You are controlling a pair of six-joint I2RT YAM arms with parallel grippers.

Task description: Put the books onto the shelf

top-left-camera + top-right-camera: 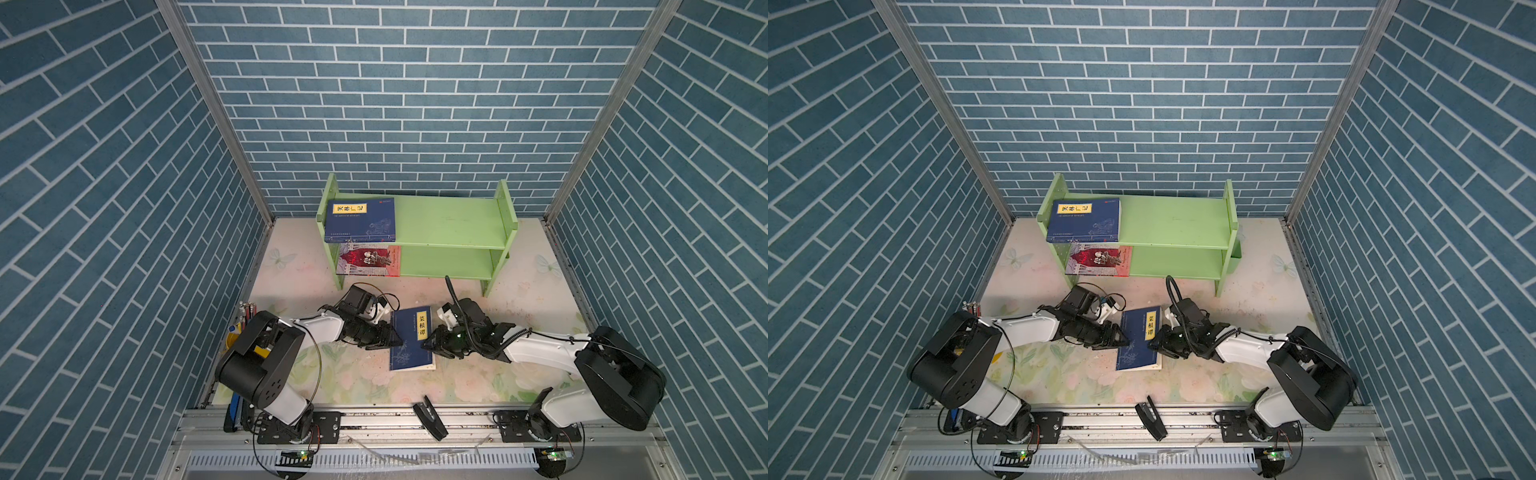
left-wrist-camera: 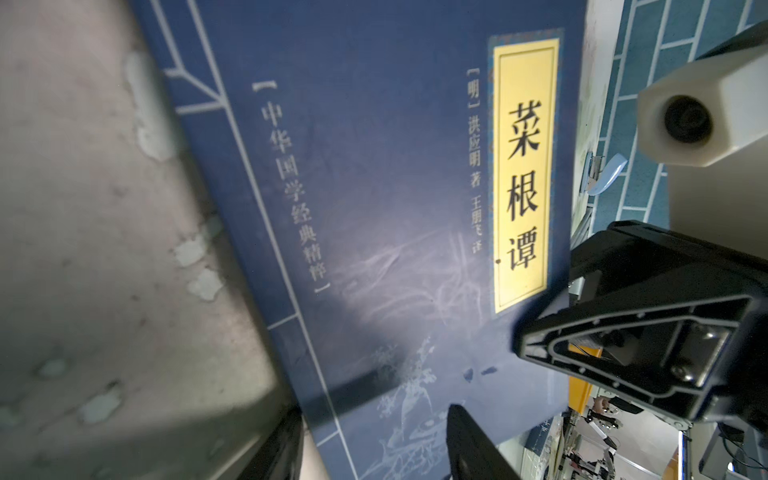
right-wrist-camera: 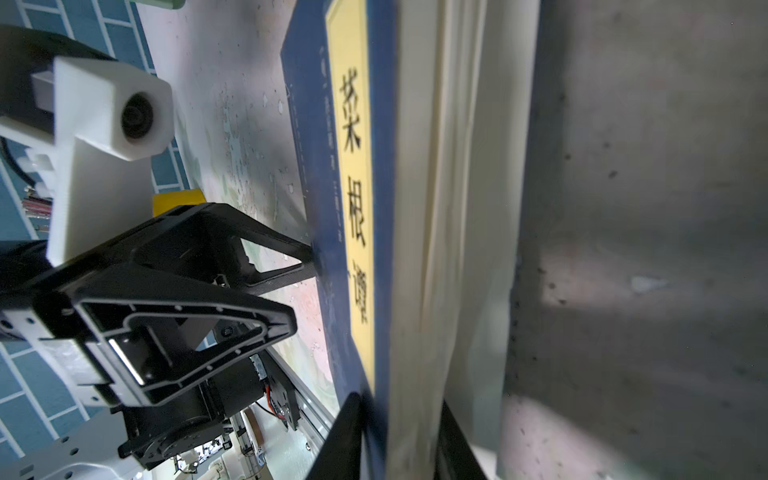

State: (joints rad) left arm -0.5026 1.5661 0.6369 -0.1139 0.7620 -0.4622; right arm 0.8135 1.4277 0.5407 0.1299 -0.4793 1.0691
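Right tool clamps the blue book, hiding its edge.

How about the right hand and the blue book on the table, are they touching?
Touching. The right wrist view shows the right hand pinching the page edge of the blue book.

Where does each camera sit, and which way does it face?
Top views: overhead on the robot's side, tilted down at shelf, blue book, left hand, right hand.
Left wrist: on left arm, facing the book's cover; own fingertips, right hand opposite.
Right wrist: on right arm, facing the book's page edge; own fingers straddle it, left hand beyond.
Shared: all show the book.
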